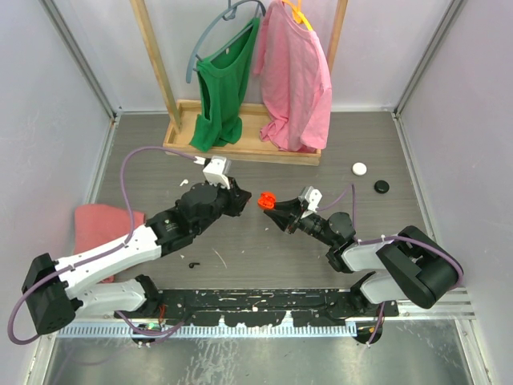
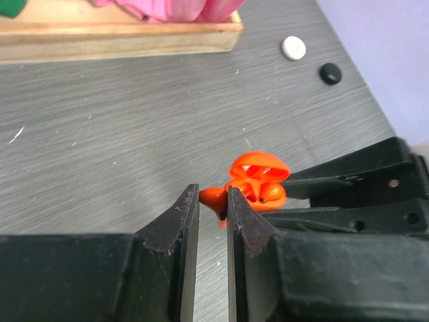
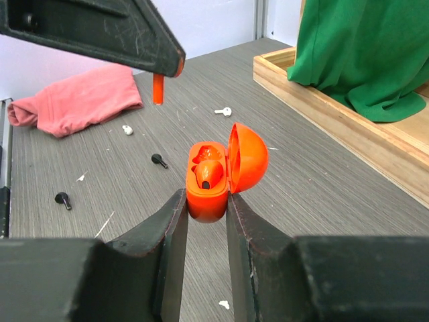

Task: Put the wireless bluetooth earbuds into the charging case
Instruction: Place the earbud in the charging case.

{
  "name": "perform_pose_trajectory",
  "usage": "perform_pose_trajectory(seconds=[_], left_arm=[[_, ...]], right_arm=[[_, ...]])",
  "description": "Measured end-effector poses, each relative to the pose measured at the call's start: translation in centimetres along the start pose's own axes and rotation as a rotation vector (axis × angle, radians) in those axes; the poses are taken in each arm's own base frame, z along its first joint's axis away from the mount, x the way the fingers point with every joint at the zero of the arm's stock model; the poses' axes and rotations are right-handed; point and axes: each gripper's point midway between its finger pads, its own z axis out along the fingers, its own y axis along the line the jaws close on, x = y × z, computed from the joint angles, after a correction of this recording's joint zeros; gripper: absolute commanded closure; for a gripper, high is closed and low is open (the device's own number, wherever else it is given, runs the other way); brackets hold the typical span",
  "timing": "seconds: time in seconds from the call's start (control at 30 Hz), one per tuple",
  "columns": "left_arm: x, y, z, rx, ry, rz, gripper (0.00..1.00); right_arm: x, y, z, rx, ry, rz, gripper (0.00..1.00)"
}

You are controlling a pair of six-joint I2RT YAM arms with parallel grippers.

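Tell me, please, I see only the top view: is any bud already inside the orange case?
Observer: Yes. The right wrist view shows one orange earbud seated in the open charging case, which the right gripper clamps.
Operator: And the other arm, is it empty?
Observer: No. In its own wrist view the left gripper pinches a second orange earbud, near the case and not yet in it.

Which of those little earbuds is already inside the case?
The orange earbud in the open orange case. Its twin is pinched in the left hand; the black earbuds and white earbuds lie loose on the table.
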Motion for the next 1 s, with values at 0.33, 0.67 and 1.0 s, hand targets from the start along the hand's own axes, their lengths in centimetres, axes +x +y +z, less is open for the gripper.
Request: perform_pose_trajectory(seconds=[0.33,0.67,1.0], left_arm=[[0.5,-2.1,2.2,0.070,-0.022,0.040,0.83],[1.3,-3.1,3.0,0.098,-0.026,0.100,0.83],[1.6,-3.6,3.0,0.114,-0.026,0.124,0.83]], right_arm=[[0.0,0.1,0.0,-0.003,0.000,0.007,0.99],[0.0,0.2,0.0,-0.007,0.000,0.007,0.99],[0.0,0.2,0.0,-0.007,0.000,0.007,0.99]])
